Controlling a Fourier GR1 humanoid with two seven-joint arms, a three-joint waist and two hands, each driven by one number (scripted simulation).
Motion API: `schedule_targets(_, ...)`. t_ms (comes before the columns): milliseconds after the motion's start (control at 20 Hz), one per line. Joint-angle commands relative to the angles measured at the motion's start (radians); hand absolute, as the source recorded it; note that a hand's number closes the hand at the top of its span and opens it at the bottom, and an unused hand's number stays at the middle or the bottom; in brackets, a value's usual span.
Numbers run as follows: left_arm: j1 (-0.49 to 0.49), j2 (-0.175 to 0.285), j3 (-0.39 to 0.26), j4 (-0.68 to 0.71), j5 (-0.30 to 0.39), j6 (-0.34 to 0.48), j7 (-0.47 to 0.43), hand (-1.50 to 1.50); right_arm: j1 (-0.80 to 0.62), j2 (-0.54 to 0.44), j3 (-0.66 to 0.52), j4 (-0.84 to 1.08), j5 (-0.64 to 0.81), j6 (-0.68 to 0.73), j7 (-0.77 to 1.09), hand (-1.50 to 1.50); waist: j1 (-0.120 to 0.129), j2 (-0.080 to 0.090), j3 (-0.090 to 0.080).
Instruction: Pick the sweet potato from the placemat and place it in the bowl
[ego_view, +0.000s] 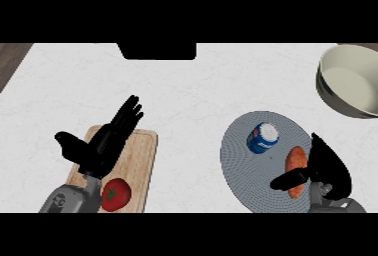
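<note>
- The white, faintly marbled table (192, 100) fills your view; a black block (157, 50) sits at its far edge.
- The orange, oblong sweet potato (296, 159) lies on the right part of the round grey woven placemat (247, 175). It has not been lifted as far as the view shows.
- A blue-and-white can (263, 137) lies on the same placemat, just left of the sweet potato and apart from it.
- Your right hand (330, 167) is at the sweet potato. Its thumb is curled across the lower part and its fingers run down the right flank, but the vegetable is not yet pinched between them. How deep the hand goes underneath cannot be seen.
- The large cream-lined round bowl (328, 95) stands at the far right of the table, well apart from the placemat, with nothing showing in the visible part.
- Your left hand (107, 142) rests open, fingers straight, over the pale wooden cutting board (140, 155), holding nothing. A red tomato (116, 194) lies on the near end of that board.
- Assessment: the reach appears nearly done, the grasp has yet to close. The lift, the carry to the far right and the release into the bowl are all outstanding, so roughly the first third is complete.
</note>
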Motion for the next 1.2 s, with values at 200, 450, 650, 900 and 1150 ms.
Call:
schedule_targets(200,0.016,-0.021,-0.002,0.002,-0.03,0.001,-0.008,0.0,-0.065,0.064,-0.037,0.104,0.073,0.071,0.161,-1.5,-0.001,0.0,0.001)
schedule_targets(450,0.007,0.003,0.026,-0.029,-0.016,-0.034,0.012,0.0,-0.018,0.137,-0.037,0.136,0.155,0.006,0.116,-1.5,-0.003,-0.001,0.001)
schedule_targets(650,-0.062,-0.067,0.012,0.049,-0.061,0.016,0.015,0.0,-0.008,0.114,-0.092,0.12,0.166,0.048,0.069,-1.5,-0.013,0.001,0.001)
schedule_targets(900,0.047,-0.05,0.021,0.002,-0.058,-0.032,-0.023,0.0,-0.014,0.136,-0.148,0.154,0.192,0.037,0.015,-1.5,-0.004,-0.001,0.001)
schedule_targets(1150,0.005,-0.072,0.036,0.024,-0.085,-0.031,0.004,0.0,-0.005,0.193,-0.134,0.209,0.251,-0.007,-0.017,-1.5,-0.006,0.0,0.001)
